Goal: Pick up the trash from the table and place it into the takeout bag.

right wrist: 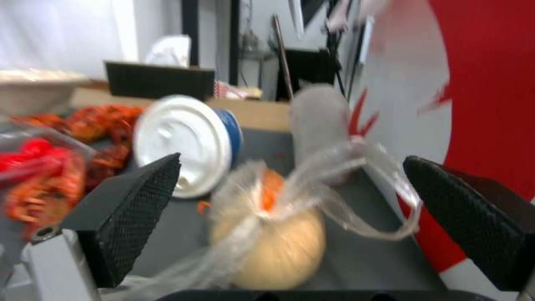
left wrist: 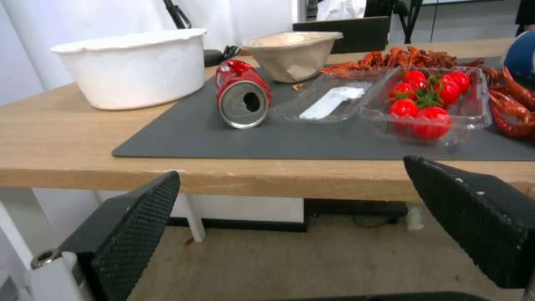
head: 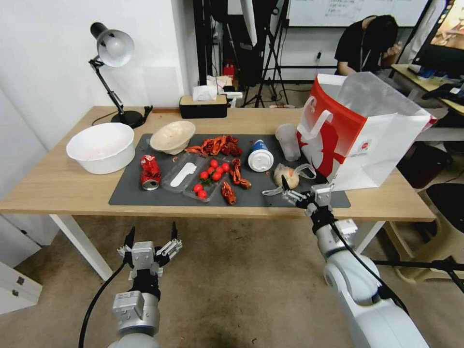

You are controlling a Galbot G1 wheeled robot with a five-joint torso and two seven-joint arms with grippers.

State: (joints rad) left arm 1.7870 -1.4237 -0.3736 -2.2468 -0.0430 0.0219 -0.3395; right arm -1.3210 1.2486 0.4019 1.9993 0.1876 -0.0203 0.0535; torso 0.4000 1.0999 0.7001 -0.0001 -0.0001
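On the table (head: 58, 183), the dark mat (head: 130, 191) carries the trash: a crushed red can (head: 150, 172) (left wrist: 242, 98), a beige bowl (head: 172, 137) (left wrist: 292, 54), a white blue-labelled cup (head: 260, 155) (right wrist: 187, 144) on its side, a clear cup (head: 288, 141) and a knotted clear bag (head: 287, 175) (right wrist: 273, 234) holding a pale lump. The takeout bag (head: 357, 130) (right wrist: 485, 83) stands open at the mat's right end. My right gripper (head: 303, 182) (right wrist: 291, 159) is open just in front of the knotted bag, not touching it. My left gripper (head: 151, 239) (left wrist: 292, 167) is held open in front of the table's front edge.
A large white bowl (head: 101, 147) sits left of the mat, with a desk lamp (head: 113, 48) and a tissue box (head: 203, 104) behind. A clear tray of cherry tomatoes (head: 210, 176) and red crayfish shells (head: 217, 145) lie mid-mat.
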